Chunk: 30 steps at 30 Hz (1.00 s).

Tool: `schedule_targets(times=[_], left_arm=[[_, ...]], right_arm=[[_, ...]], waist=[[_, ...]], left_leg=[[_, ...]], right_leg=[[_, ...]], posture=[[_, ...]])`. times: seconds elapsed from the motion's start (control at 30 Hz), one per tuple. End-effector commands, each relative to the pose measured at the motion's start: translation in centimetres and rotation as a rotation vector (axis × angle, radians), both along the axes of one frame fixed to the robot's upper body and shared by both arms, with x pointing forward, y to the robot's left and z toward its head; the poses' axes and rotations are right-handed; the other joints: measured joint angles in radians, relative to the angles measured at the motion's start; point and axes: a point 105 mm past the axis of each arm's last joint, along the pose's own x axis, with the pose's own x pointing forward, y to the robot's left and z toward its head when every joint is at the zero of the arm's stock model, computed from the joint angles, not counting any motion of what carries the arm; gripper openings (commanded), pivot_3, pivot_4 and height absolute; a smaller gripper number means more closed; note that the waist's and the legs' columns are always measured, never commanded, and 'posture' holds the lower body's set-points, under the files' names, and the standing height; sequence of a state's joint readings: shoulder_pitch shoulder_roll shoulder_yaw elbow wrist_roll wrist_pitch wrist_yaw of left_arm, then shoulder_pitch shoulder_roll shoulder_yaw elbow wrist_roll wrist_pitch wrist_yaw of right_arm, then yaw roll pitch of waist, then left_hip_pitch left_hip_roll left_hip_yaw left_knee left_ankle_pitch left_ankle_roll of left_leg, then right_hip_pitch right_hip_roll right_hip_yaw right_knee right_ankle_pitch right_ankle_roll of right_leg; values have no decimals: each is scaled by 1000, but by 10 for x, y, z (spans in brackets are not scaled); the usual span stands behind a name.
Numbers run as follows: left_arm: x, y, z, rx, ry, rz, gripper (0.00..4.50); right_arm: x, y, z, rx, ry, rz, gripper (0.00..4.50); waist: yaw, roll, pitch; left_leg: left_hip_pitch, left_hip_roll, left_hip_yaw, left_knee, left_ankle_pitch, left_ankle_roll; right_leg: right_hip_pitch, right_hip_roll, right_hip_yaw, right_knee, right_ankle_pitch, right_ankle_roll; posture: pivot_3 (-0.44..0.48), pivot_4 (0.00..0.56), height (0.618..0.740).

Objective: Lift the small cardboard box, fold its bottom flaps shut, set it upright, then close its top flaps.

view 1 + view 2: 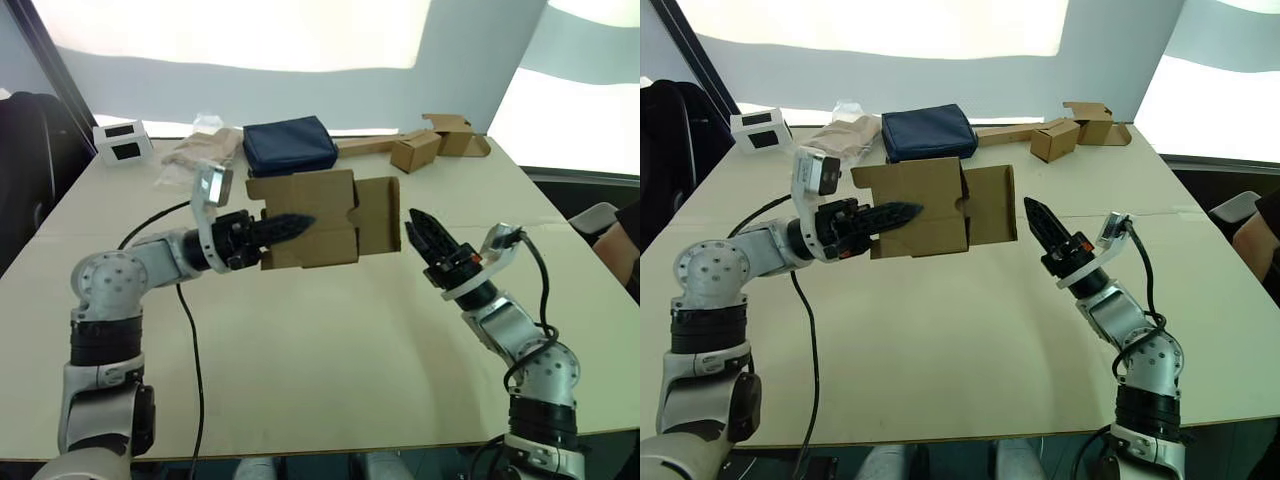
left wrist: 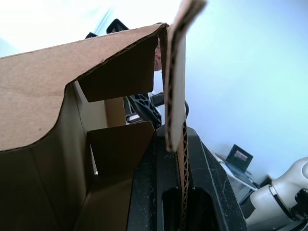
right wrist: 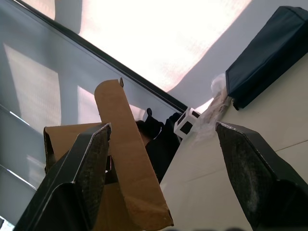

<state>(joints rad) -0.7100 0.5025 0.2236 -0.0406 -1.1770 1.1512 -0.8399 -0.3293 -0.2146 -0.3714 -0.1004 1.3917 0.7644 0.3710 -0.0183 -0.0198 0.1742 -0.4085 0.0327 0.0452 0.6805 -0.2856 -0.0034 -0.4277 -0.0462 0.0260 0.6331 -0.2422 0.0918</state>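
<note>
The left gripper (image 1: 285, 226) holds the small cardboard box (image 1: 310, 220) in the air above the middle of the table (image 1: 320, 340), its black fingers pinched on one cardboard wall; the left wrist view shows the corrugated edge caught between them. Held this way, the box lies on its side with its open ends facing left and right, so its long axis runs roughly across the robot's front. That turns one flapped end toward the right gripper (image 1: 418, 232), presumably so that arm can push the flaps in. One flap (image 1: 378, 214) stands out flat toward it, not yet folded. The right gripper hovers just beside that flap, its fingers spread apart and gripping nothing. Far behind, a navy pouch (image 1: 290, 146) and a white box (image 1: 122, 141) lie untouched.
</note>
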Motion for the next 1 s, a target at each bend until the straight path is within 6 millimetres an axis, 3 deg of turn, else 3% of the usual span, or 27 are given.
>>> schedule_targets(times=[0.03,0.2,0.47,0.93,1.0], left_arm=[[-4,0,13,-19,-58,-8,0],[-1,0,9,3,-54,3,0],[4,0,6,17,-55,8,0],[5,-2,5,22,-64,2,0],[5,-2,5,20,-64,4,0]], right_arm=[[-10,14,18,78,-68,68,3502],[-27,30,33,83,-130,141,3502],[-35,46,35,26,-140,188,3502],[-34,47,31,-10,-137,164,3502],[-34,47,31,-11,-138,160,3111]], waist=[[0,0,0],[2,0,0],[2,0,0],[1,0,0],[1,0,0]], left_leg=[[0,0,0,0,0,0],[0,0,0,0,0,0],[0,0,0,0,0,0],[0,0,0,0,0,0],[0,0,0,0,0,0]], right_leg=[[0,0,0,0,0,0],[0,0,0,0,0,0],[0,-1,0,0,-1,-2],[0,-1,0,0,-1,-2],[0,-1,0,0,-1,-2]], posture=[[0,150,740],[0,150,740],[0,150,740],[0,150,740],[0,150,740]])
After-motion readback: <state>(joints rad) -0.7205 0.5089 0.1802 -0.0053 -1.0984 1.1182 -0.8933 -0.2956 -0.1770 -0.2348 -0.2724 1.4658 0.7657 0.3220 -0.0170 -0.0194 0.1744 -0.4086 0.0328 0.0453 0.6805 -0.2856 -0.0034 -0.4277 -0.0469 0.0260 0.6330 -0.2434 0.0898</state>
